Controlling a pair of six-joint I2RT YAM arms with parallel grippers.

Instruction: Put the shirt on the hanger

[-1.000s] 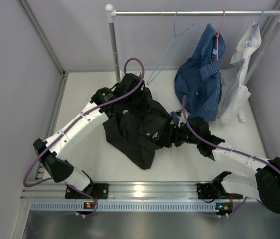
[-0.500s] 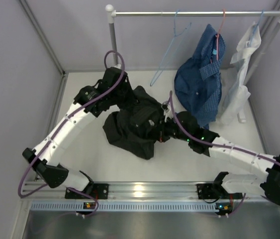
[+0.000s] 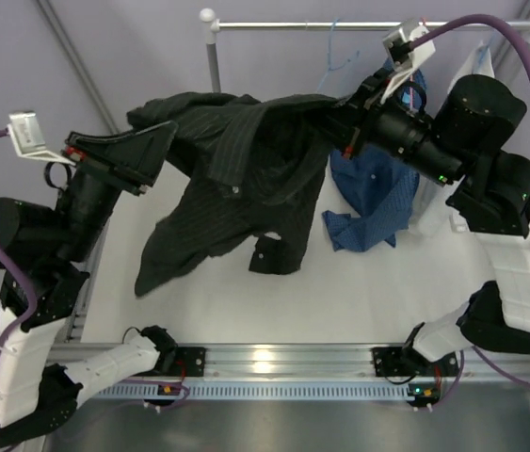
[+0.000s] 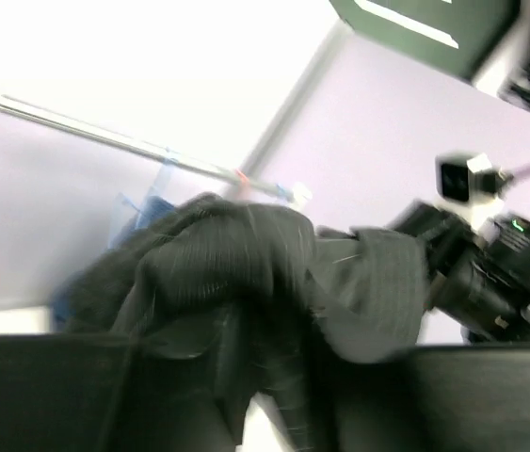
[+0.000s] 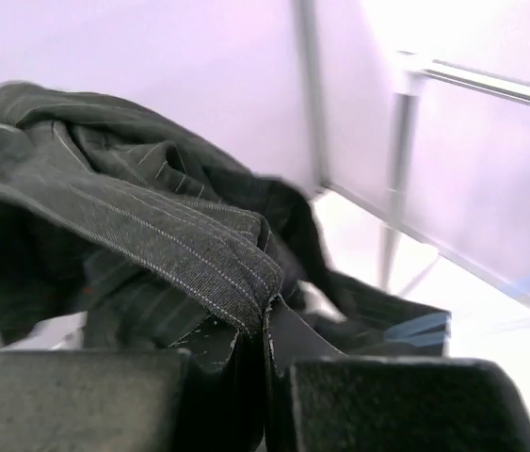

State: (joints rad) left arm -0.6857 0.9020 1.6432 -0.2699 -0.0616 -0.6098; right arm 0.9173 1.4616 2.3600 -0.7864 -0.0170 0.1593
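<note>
at the left, the left gripper [image 3: 156, 146] is raised high over the table [image 3: 359, 292], its jaws opening at one end of the shirt [image 3: 236, 160]. in the left wrist view black cloth fills the space between its two dark fingers [image 4: 76, 395] (that view is blurred). the shirt hangs stretched between both arms, well above the table, with a sleeve and the lower hem drooping below the middle. behind it the hanger [image 3: 336, 47] hangs on the rail [image 3: 283, 25], mostly hidden by the shirt and the right arm; the shirt is not on it. further right, the right gripper [image 3: 340, 122] is pressed together on a pinstriped fold, its fingers [image 5: 86, 395] nearly meeting in the right wrist view. below it hangs the blue checked shirt [image 3: 368, 207], and just beside that the white garment [image 3: 431, 212].
</note>
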